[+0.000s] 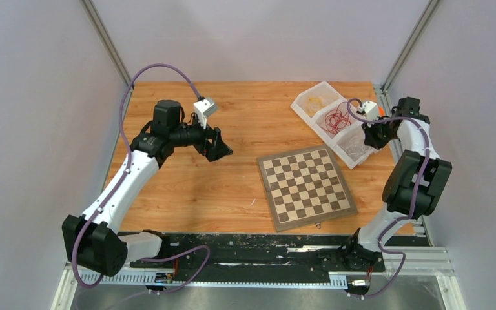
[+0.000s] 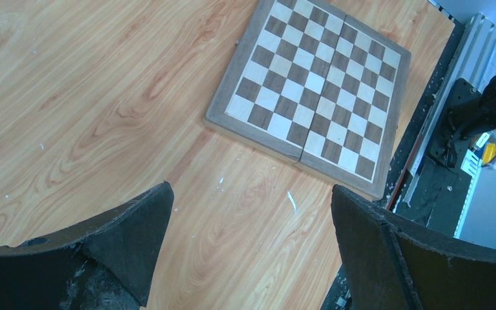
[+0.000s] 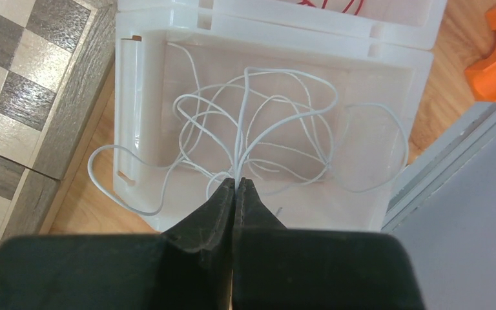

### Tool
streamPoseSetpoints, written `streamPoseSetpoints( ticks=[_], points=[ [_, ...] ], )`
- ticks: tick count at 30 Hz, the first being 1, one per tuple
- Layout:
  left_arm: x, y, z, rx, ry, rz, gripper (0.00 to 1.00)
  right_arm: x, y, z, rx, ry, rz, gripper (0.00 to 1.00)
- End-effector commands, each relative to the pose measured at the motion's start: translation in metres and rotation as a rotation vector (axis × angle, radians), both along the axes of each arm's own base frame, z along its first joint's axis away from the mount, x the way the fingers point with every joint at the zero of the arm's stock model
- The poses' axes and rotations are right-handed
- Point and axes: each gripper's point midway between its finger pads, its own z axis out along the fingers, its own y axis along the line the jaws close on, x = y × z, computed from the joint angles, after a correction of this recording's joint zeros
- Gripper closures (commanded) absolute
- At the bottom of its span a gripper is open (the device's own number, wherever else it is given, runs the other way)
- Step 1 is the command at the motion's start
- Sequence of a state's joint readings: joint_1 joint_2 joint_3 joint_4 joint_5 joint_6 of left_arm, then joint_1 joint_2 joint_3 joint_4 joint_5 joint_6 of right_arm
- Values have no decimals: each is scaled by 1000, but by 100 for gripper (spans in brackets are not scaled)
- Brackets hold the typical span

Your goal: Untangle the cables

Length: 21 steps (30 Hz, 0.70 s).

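Work on this job is nearly done, as far as you can see: the thin white wires point(image 3: 258, 123) lie in a loopy heap in the near part of the white plastic tray point(image 3: 271, 35). The thin red wires point(image 1: 337, 119) sit bunched in the middle part and the thin yellow-orange wires point(image 1: 316, 102) in the far part. Your right claw point(image 3: 236, 187) is pinched tight on a few white strands, your left claw point(image 2: 250, 194) hangs spread wide and empty over the wooden counter point(image 2: 71, 97), and all three bunches look already pulled apart.
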<state>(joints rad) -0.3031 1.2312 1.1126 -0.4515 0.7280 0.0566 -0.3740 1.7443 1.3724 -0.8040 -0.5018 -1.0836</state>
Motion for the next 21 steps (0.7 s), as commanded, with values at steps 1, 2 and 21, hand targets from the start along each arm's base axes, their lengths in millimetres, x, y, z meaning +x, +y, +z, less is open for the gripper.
streamPoseSetpoints(
  ticks=[1,2,21],
  points=[
    [-2,0,15,-29,-54,-10,0,2,-5,-4,-7,38,20,100],
    [-2,0,15,-28,-53,-10,0,2,-5,-6,-7,48,16,100],
    [4,3,12,7,-37,11,0,70,11,-19,90,69,-39,94]
  ],
)
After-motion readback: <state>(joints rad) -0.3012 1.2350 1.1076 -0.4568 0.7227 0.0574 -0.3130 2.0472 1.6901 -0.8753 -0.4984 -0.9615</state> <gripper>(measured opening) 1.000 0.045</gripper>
